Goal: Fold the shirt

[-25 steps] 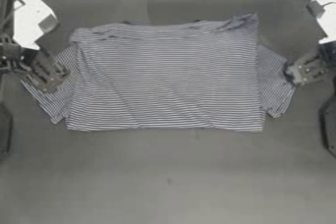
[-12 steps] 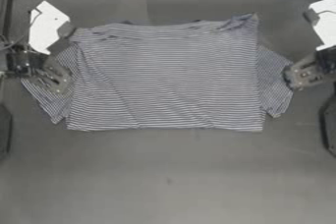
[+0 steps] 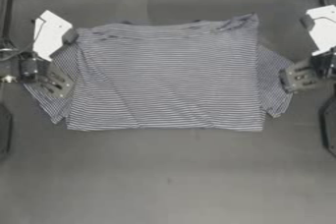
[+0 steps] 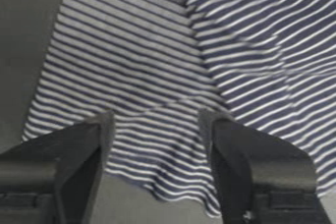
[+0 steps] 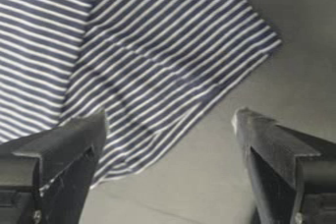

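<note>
shirt (image 3: 167,75) flat on table (image 3: 168,179) | left hand (image 3: 58,81) open over left sleeve | right hand (image 3: 294,78) open beside right sleeve

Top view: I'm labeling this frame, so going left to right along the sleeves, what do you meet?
Left gripper, over the shirt's left-hand sleeve → shirt body, lying flat on the table → right-hand sleeve → right gripper, at that sleeve's outer edge. Both grippers' jaws are open.

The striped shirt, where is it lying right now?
In the top view the shirt lies flat on the dark table's far half, with the left pincer over one sleeve and the right pincer at the other.
</note>
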`<state>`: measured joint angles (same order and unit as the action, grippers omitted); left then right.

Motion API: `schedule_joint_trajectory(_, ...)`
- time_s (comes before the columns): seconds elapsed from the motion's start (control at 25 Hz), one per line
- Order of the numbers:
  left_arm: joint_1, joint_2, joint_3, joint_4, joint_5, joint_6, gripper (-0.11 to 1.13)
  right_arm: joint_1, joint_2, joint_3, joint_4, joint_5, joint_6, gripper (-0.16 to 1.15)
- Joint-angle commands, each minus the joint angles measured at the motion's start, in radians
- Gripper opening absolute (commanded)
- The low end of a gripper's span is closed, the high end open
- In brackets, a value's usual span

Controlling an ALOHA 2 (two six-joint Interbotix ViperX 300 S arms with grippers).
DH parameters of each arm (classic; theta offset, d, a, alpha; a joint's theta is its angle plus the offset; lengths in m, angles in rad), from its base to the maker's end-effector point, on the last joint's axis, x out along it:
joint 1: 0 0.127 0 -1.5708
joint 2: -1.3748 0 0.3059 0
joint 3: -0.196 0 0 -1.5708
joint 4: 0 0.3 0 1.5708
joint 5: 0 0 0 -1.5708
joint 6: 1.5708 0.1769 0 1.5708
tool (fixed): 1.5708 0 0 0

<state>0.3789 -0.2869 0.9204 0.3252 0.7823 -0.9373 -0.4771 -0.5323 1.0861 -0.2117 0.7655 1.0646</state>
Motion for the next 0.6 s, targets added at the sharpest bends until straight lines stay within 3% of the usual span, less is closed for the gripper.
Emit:
schedule_joint_trajectory(0.04,-0.006,0.012,-0.006,0.006,0.002,-0.014,0.86,-0.002,-0.005,0.003,-0.025,-0.011,0.031,1.02)
schedule_joint_trajectory(0.6,-0.038,0.043,0.041,0.008,-0.009,-0.046,0.85,-0.005,0.092,0.021,-0.034,-0.132,0.051,1.02)
